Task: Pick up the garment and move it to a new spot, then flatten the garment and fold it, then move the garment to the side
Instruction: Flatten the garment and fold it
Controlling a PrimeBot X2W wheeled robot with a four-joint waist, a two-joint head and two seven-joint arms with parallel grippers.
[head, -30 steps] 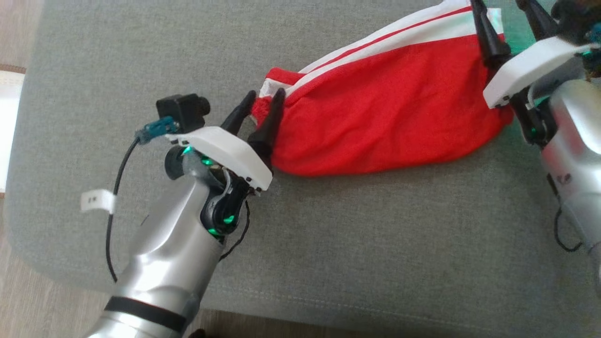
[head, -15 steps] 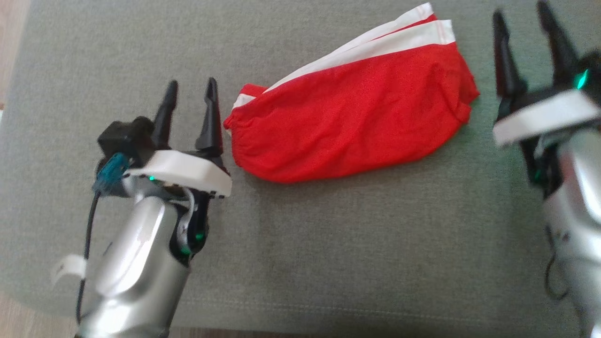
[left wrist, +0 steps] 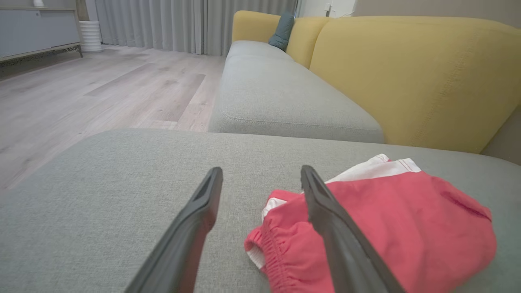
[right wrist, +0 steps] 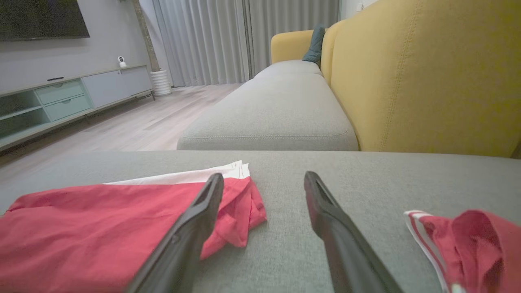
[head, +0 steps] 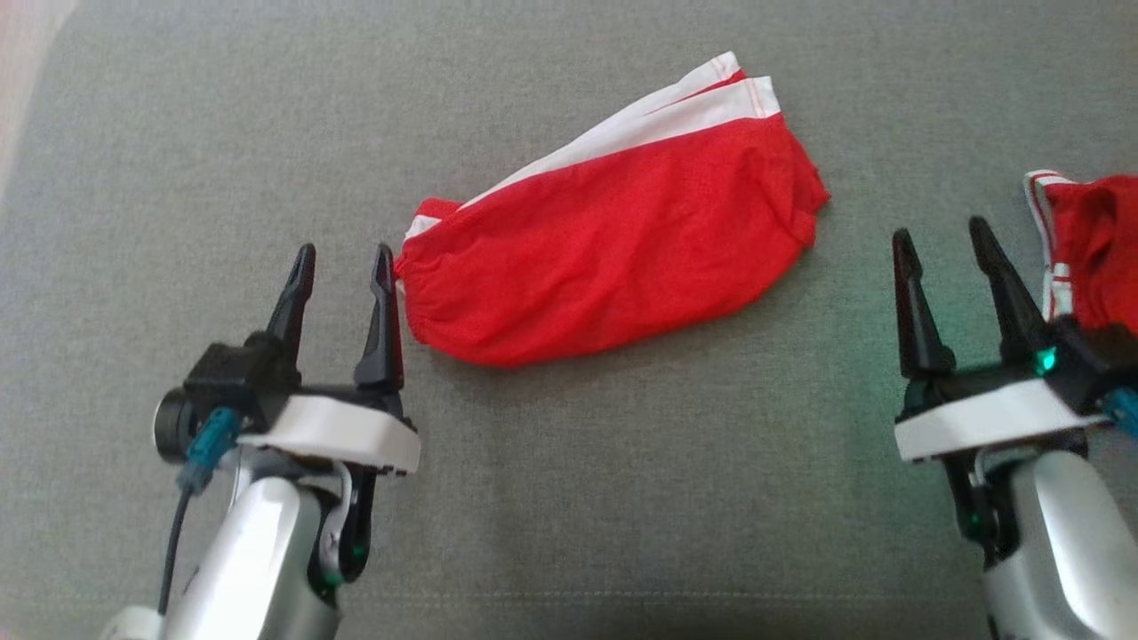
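Folded red mesh shorts with a white side stripe lie slantwise on a grey woven seat cushion. From the head camera, their waistband end points toward the robot's left. The left gripper stands spread and empty, its inner finger just beside the gathered waistband; whether it touches the cloth cannot be told. The right gripper, likewise parted with nothing between its fingers, sits well apart from the shorts' hem. It is near a second crumpled red garment with white stripes at the picture's right edge.

The left wrist view looks low along the cushion, past the elastic waistband, and brings in the room beyond. It takes in a mustard-yellow sofa backrest, a teal throw pillow, pale wood flooring and grey curtains. The right wrist view adds a low grey media cabinet against the wall. There the hem of the shorts shows behind the left finger and into the gap between that gripper's fingers and the second garment to their right.
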